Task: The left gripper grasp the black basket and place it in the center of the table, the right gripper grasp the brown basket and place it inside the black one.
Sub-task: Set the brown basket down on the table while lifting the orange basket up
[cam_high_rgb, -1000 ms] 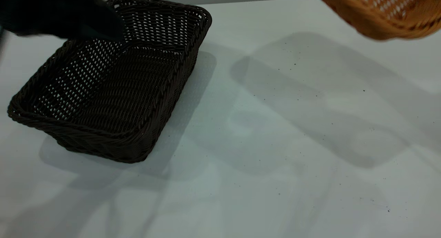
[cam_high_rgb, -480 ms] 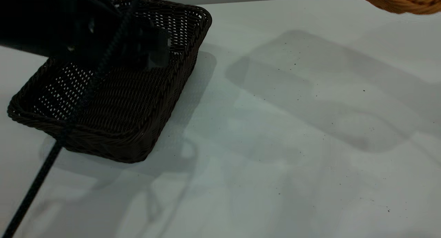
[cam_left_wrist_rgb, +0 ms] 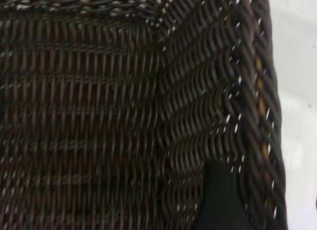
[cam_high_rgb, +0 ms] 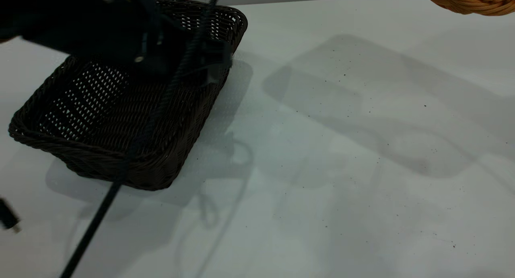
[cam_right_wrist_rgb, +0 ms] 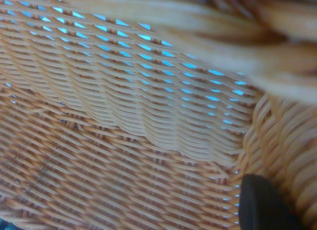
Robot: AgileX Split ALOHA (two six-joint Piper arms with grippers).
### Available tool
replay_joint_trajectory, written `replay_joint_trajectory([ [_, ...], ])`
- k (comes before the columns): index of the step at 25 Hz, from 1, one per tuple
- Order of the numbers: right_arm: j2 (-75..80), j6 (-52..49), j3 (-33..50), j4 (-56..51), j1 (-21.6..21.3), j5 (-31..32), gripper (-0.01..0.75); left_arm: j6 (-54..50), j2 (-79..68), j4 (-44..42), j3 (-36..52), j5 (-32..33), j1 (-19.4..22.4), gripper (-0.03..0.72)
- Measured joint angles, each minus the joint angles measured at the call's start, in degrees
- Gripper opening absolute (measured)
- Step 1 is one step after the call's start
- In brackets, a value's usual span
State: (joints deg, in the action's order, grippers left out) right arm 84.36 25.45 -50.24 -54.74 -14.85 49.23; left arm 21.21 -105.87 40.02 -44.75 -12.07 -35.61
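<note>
The black basket [cam_high_rgb: 132, 113] rests on the table [cam_high_rgb: 330, 157] at the left. My left gripper [cam_high_rgb: 211, 64] hangs over its right-hand long rim. In the left wrist view the left gripper [cam_left_wrist_rgb: 270, 205] straddles the black basket's rim [cam_left_wrist_rgb: 257, 116]: one of its fingers [cam_left_wrist_rgb: 218, 203] is inside against the sloping wall, the other shows only as a dark sliver past the rim, with bare table between. It stands open. Only a piece of the brown basket [cam_high_rgb: 470, 0] shows, at the top right edge. The brown basket [cam_right_wrist_rgb: 124, 141] fills the right wrist view, and the right gripper [cam_right_wrist_rgb: 280, 200] is shut on its wall, one finger inside.
A black cable [cam_high_rgb: 132, 149] hangs from the left arm and slants across the black basket down to the front edge of the picture. A small dark object [cam_high_rgb: 8, 218] lies at the far left front. Pale tabletop with tiny specks stretches between the two baskets.
The left arm has swung rightward over the black basket to its right rim, dragging the cable along. The brown basket rose almost out of the picture, then held. The black basket has stayed put.
</note>
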Motion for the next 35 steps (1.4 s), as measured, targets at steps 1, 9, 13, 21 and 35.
replay_joint_trajectory([
  [1,0.0,0.1,0.0,-0.1,0.0,0.0,0.110,0.0,-0.8,0.0,-0.7,0.0,0.0,0.396],
  [9,0.0,0.6,0.0,-0.2,0.0,-0.2,0.110,0.1,-5.2,0.0,-1.5,-0.1,0.0,0.396],
  [13,0.0,0.8,0.1,-0.5,0.0,-0.3,0.110,0.9,-5.9,-0.2,-1.5,-0.5,0.0,0.353],
  [21,0.0,2.4,0.1,-2.5,0.0,-0.6,0.110,9.6,-5.8,-0.3,-1.5,0.9,0.0,0.141],
  [35,0.0,4.5,0.1,-3.7,0.0,-0.9,0.109,51.3,0.3,-0.5,-1.4,28.1,0.0,0.130],
])
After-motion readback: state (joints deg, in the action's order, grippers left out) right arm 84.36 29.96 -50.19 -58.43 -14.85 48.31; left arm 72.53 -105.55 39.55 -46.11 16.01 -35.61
